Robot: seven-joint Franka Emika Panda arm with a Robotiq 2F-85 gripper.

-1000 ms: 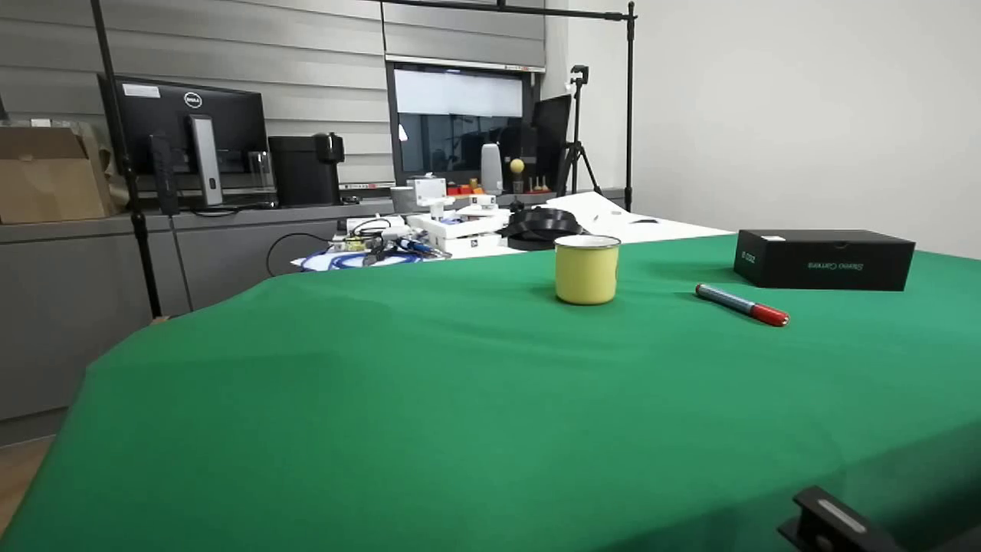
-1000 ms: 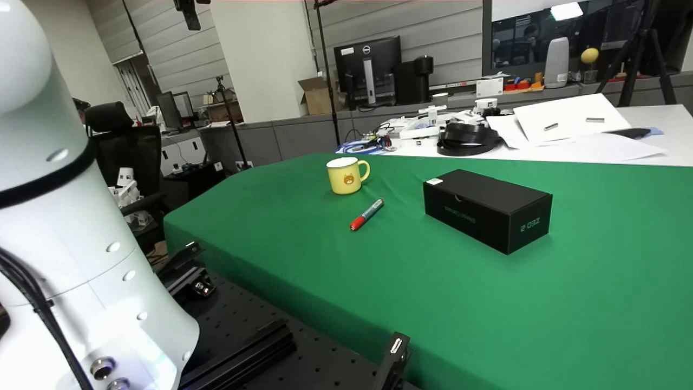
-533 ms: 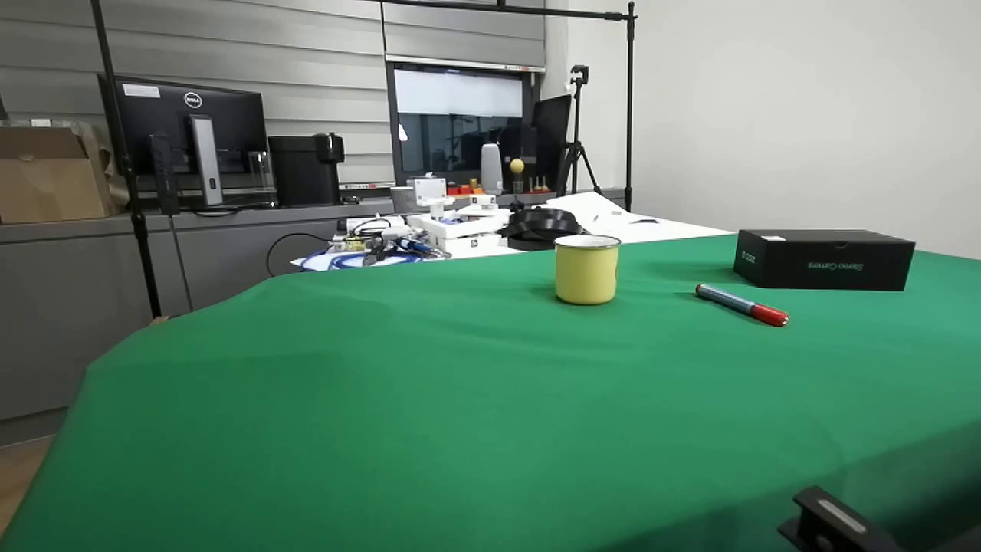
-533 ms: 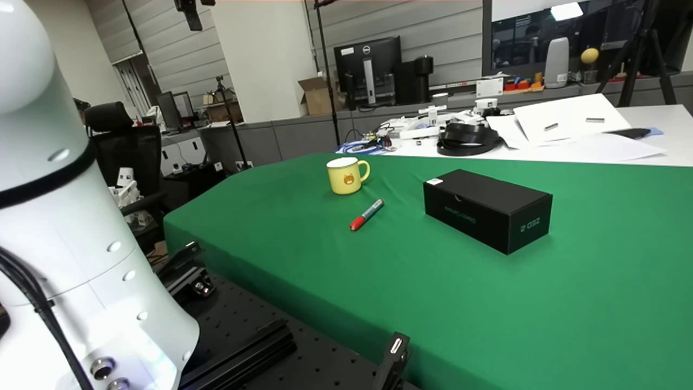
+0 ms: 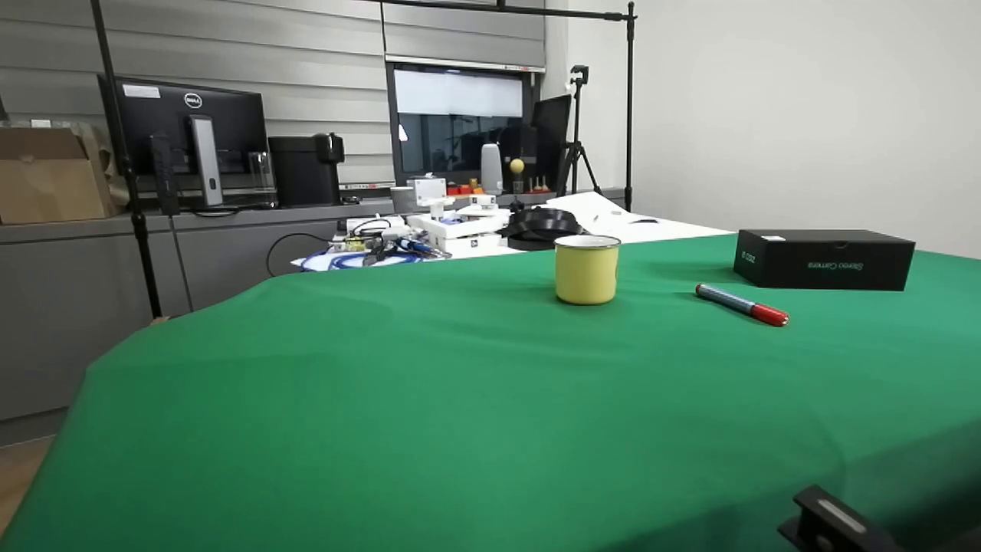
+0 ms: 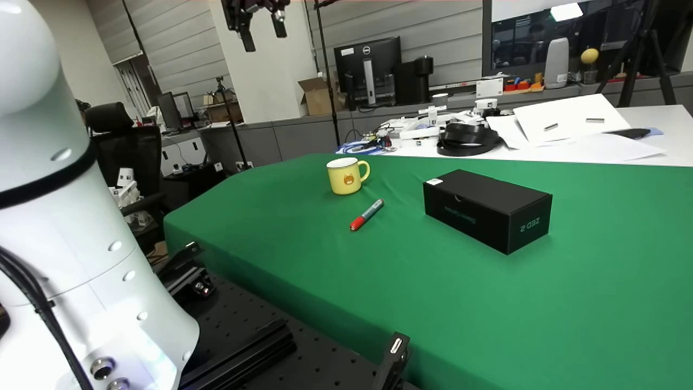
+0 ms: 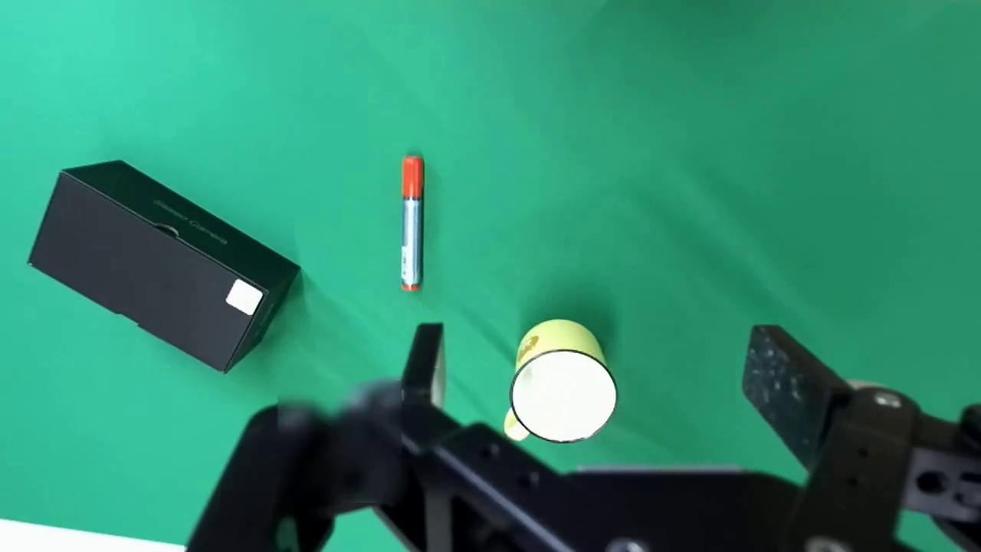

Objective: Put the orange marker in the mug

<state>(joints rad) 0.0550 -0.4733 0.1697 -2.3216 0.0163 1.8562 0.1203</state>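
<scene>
The orange marker has a red-orange cap and a grey-blue barrel. It lies flat on the green cloth in both exterior views point(image 5: 743, 305) point(image 6: 367, 215) and in the wrist view point(image 7: 411, 230). The mug is yellow with a bear print and a handle. It stands upright near the marker, apart from it, in both exterior views point(image 5: 586, 270) point(image 6: 345, 176) and in the wrist view point(image 7: 563, 337). My gripper point(image 6: 265, 39) is high above the table. In the wrist view my gripper point(image 7: 598, 360) is wide open with nothing between its fingers; the mug shows far below the gap.
A black box point(image 5: 828, 261) lies on the green table point(image 5: 460, 429), past the marker from the mug; it also shows in the wrist view point(image 7: 146, 268). A white table with papers point(image 6: 574, 122) and clutter stands behind. Black brackets point(image 6: 395, 352) sit at the near edge.
My gripper has moved right and slightly down at the top of an exterior view; both fingers now show there. The marker, mug and box have not moved.
</scene>
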